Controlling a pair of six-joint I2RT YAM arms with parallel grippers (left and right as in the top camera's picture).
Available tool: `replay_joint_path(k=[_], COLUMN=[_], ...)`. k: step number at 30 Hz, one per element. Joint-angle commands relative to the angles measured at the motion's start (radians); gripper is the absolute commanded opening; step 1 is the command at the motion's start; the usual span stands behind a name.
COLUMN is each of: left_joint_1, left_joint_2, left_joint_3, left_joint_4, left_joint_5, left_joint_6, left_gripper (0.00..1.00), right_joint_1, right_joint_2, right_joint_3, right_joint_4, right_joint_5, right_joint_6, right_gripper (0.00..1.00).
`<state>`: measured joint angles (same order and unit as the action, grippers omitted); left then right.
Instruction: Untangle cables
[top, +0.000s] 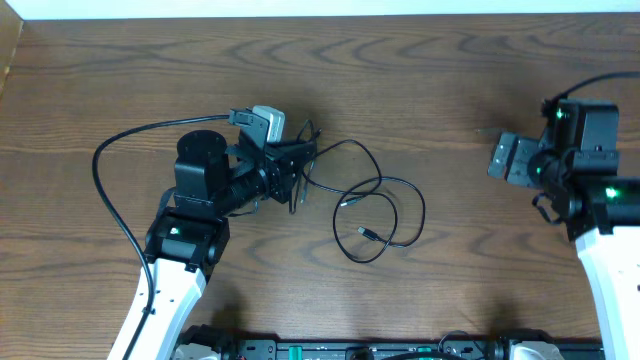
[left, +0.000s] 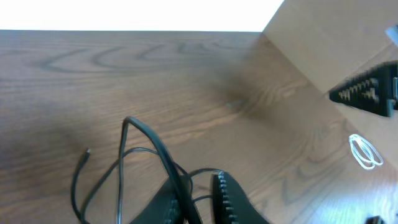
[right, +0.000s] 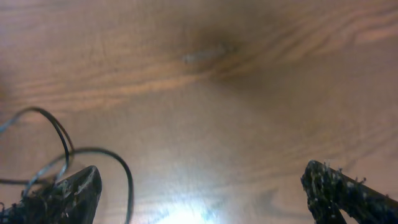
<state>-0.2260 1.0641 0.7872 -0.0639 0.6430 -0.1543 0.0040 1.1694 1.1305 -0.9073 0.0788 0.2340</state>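
The table (top: 450, 80) is warm brown with dark swirling grain, the black cable (top: 385, 215) loops just beyond the black left gripper (top: 300, 160) (a thin white cable (left: 365, 152) shows far off to its right), and the arms (top: 165, 290) are white-shelled with tiny green lights (top: 610, 192).

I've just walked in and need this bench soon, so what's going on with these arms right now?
Two robot arms are untangling cables on a wooden table. The left gripper is pinched on the black cable, whose loose loops trail across the middle of the table. The right gripper is wide open and empty, off to the side. A small white cable lies apart from the black one.
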Motion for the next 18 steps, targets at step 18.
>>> replay_joint_path(k=[18], left_joint_1=[0.06], left_joint_2=[-0.041], left_joint_3=[0.022], left_joint_4=[-0.008], left_joint_5=[-0.189], left_joint_6=[0.003], left_gripper=[0.32], right_joint_1=[0.005], right_joint_2=[-0.03], right_joint_3=[-0.152], right_joint_4=[0.082], right_joint_5=[-0.315], right_joint_6=[-0.085], right_gripper=[0.99])
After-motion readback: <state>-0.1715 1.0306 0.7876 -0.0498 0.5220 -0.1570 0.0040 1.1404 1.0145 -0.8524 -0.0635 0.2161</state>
